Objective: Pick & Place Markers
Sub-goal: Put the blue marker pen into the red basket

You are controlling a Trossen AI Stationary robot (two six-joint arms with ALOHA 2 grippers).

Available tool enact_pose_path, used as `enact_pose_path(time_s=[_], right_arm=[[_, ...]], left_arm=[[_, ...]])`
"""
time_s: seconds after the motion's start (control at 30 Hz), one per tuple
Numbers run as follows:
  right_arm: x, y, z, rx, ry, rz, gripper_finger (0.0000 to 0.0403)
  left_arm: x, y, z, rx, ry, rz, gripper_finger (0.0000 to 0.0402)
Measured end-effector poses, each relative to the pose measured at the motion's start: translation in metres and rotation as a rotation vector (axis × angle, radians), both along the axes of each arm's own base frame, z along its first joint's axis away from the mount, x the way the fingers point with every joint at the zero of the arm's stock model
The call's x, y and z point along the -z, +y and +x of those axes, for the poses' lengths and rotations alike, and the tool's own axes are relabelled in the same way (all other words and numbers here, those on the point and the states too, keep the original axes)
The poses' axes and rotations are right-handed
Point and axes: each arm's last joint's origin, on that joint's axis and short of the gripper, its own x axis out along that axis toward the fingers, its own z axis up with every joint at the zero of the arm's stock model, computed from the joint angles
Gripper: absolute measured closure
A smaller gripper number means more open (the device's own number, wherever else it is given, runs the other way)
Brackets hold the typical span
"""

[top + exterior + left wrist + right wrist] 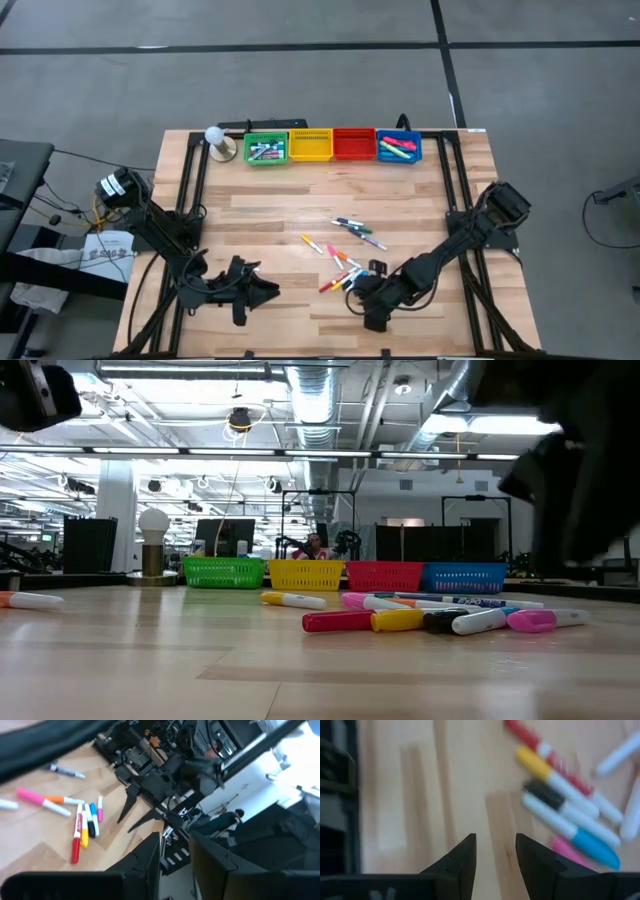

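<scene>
Plainly, no marker [340,622] print is readable; right hand [495,852] and left hand [172,852] stand part-open, empty.

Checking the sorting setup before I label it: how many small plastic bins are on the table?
4, in a row along the table's far edge: the green plastic bin at the left end, then the yellow plastic bin, the red plastic bin and the blue plastic bin. None seems hidden.

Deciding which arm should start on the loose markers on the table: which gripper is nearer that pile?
The right gripper is nearer, sitting just beside the pile of markers at its near edge. The left gripper rests farther off, out to the pile's left.
</scene>
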Motion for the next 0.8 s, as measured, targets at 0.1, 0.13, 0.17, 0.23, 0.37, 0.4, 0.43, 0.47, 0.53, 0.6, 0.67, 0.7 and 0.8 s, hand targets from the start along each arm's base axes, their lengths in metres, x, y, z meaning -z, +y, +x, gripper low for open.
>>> enact_pose_path(time_s=[0.1,0.13,0.17,0.23,0.37,0.4,0.43,0.47,0.53,0.6,0.67,0.7,0.8], right_arm=[[-0.016,0.000,0.016,0.025,-0.104,0.018,0.0276],[-0.022,0.000,0.022,0.017,-0.143,0.021,0.0276],[-0.030,0.000,0.028,-0.003,-0.188,0.022,0.0276],[-0.046,-0.001,0.042,-0.051,-0.274,0.011,0.0276],[-0.084,-0.009,0.066,-0.131,-0.410,-0.052,0.0276],[-0.093,-0.012,0.071,-0.149,-0.438,-0.072,0.0276],[-0.103,-0.015,0.075,-0.165,-0.459,-0.094,0.0276],[-0.111,-0.018,0.078,-0.181,-0.474,-0.117,0.0276],[-0.123,-0.026,0.084,-0.198,-0.478,-0.160,0.0276],[-0.128,-0.034,0.086,-0.202,-0.449,-0.193,0.0276],[-0.126,-0.044,0.087,-0.188,-0.397,-0.213,0.0276],[-0.124,-0.049,0.087,-0.172,-0.362,-0.215,0.0276],[-0.114,-0.061,0.082,-0.118,-0.225,-0.222,0.0276]], left_arm=[[-0.009,-0.003,0.004,-0.001,-0.024,0.102,0.0298],[-0.014,-0.003,0.006,-0.004,-0.039,0.143,0.0298],[-0.020,-0.003,0.007,-0.006,-0.054,0.191,0.0298],[-0.036,-0.002,0.010,-0.016,-0.091,0.279,0.0298],[-0.074,0.009,0.004,0.003,-0.192,0.454,0.0298],[-0.084,0.014,0.000,-0.001,-0.219,0.482,0.0298],[-0.093,0.019,-0.004,-0.014,-0.240,0.504,0.0298],[-0.102,0.024,-0.008,-0.026,-0.259,0.516,0.0298],[-0.114,0.034,-0.017,-0.056,-0.280,0.532,0.0298],[-0.116,0.042,-0.023,-0.082,-0.271,0.549,0.0298],[-0.109,0.047,-0.027,-0.097,-0.231,0.573,0.0298],[-0.102,0.048,-0.028,-0.093,-0.209,0.577,0.0298],[-0.078,0.049,-0.029,-0.066,-0.166,0.503,0.0298]])
